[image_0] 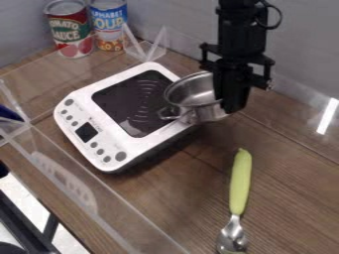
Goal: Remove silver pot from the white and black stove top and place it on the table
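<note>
The silver pot (193,96) hangs tilted above the right edge of the stove top (130,113), a white cooktop with a black square cooking surface and buttons along its front-left edge. My black gripper (225,102) comes down from the top of the view and is shut on the pot's right rim. The pot's open mouth leans toward the left. The brown wooden table (284,149) spreads out under and to the right of the pot.
Two labelled food cans (87,27) stand at the back left. A spoon with a yellow-green handle (239,193) lies on the table at the front right. A clear plastic rim (79,189) runs along the table's front-left edge.
</note>
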You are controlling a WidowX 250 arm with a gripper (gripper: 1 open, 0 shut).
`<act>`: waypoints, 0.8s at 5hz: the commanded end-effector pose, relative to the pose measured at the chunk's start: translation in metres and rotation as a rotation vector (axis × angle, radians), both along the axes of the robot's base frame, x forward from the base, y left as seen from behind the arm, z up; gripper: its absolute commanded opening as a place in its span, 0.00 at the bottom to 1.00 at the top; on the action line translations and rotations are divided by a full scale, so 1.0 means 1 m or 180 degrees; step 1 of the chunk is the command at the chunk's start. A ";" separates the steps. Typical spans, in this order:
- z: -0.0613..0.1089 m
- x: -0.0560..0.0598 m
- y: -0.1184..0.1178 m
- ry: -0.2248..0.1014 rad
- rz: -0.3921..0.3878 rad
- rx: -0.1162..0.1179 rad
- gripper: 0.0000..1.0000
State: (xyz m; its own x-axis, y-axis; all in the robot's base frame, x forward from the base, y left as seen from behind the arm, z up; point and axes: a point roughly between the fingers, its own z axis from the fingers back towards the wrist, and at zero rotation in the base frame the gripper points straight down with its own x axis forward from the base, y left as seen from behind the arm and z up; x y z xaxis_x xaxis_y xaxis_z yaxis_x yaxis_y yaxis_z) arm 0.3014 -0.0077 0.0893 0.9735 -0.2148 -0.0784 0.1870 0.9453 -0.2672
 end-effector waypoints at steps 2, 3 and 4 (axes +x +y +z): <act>-0.007 0.018 -0.013 -0.0101 0.0006 -0.0101 0.00; -0.015 0.023 -0.022 -0.0102 0.0001 -0.0154 0.00; -0.021 0.027 -0.029 -0.0129 0.0005 -0.0203 1.00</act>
